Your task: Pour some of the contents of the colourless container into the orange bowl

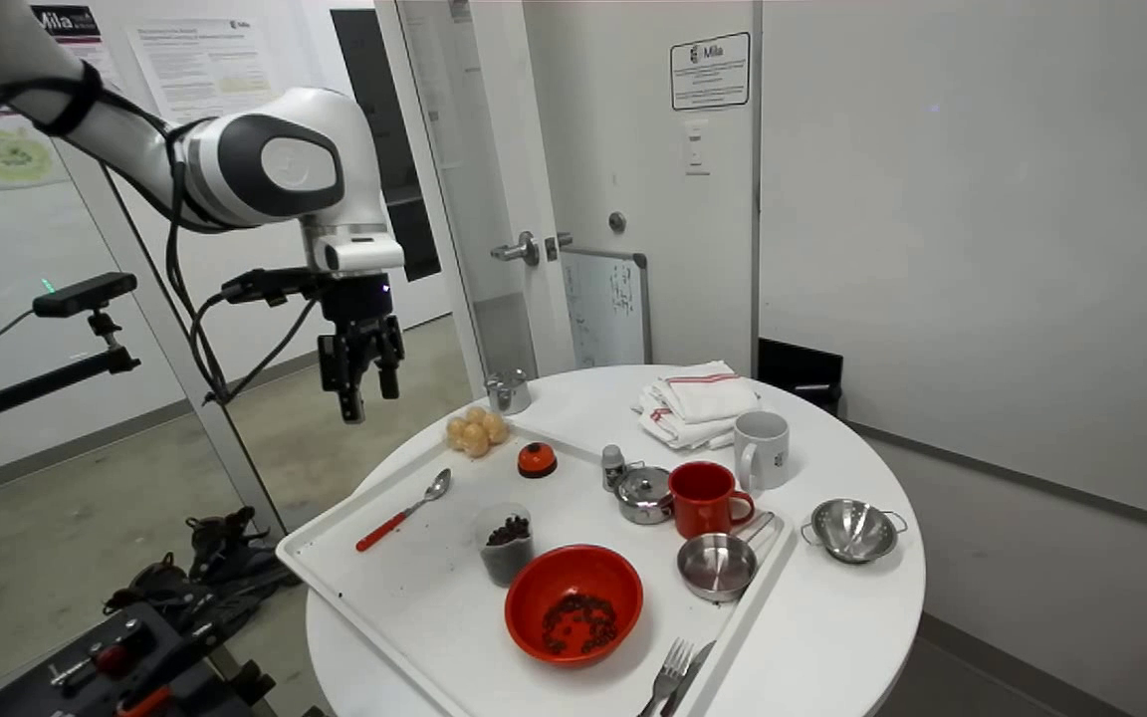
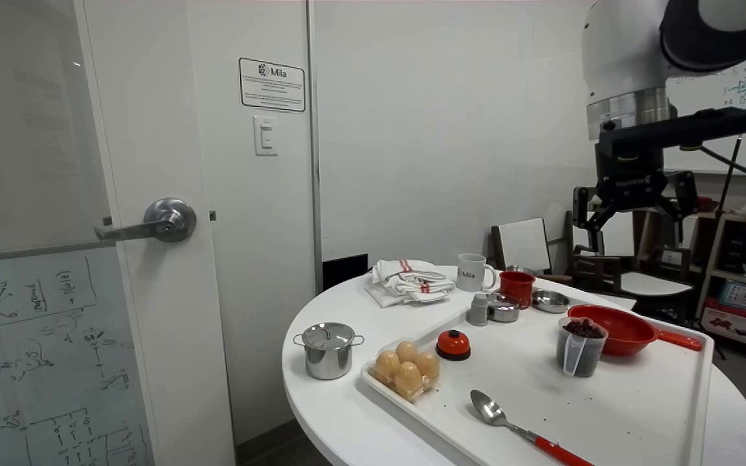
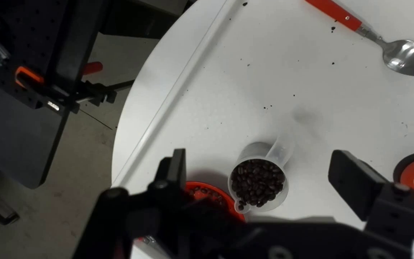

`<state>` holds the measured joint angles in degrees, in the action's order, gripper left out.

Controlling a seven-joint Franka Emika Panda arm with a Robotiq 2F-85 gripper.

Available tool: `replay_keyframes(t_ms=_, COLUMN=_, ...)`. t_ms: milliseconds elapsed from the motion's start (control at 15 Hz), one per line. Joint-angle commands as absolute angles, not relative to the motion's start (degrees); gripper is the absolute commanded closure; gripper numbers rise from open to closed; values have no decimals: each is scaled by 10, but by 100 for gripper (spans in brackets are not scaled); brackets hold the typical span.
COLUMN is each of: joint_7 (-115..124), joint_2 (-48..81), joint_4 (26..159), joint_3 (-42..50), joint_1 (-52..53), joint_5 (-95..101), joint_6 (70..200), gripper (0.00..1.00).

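The colourless container is a small see-through cup with a handle, filled with dark beans. It stands upright on the tray in both exterior views (image 1: 506,564) (image 2: 572,355) and shows from above in the wrist view (image 3: 273,204). The orange bowl, wide and red-orange, stands beside it in both exterior views (image 1: 526,588) (image 2: 632,341). Some dark beans lie in its bottom. In the wrist view the bowl (image 3: 230,201) is mostly hidden behind a finger. My gripper (image 1: 370,394) (image 2: 637,241) is open and empty, high above table level. In the wrist view the cup appears between its fingers (image 3: 259,167).
A white tray (image 1: 374,622) holds a spoon (image 1: 404,515), a red-and-black timer-like item (image 1: 537,459), eggs (image 1: 476,432), a lidded steel pot (image 1: 644,495), a red mug (image 1: 701,503), a steel pan (image 1: 717,568) and a fork (image 1: 671,674). A colander (image 1: 853,531) stands outside the tray.
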<state>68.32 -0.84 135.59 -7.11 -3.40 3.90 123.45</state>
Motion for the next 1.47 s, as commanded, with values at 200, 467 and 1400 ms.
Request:
replay_keyframes(t_ms=200, joint_7=695, joint_2=15, joint_4=1349, joint_3=-44, joint_1=-4, joint_5=39, joint_6=1237, gripper=0)
replay_keyframes(t_ms=467, joint_7=699, joint_2=88, joint_4=1290, joint_3=-46, joint_1=12, joint_5=42, joint_6=1188, gripper=0)
replay_keyframes(t_ms=1400, joint_7=886, joint_2=221, joint_4=1240, joint_3=6, joint_1=55, joint_5=-12, joint_6=1261, gripper=0)
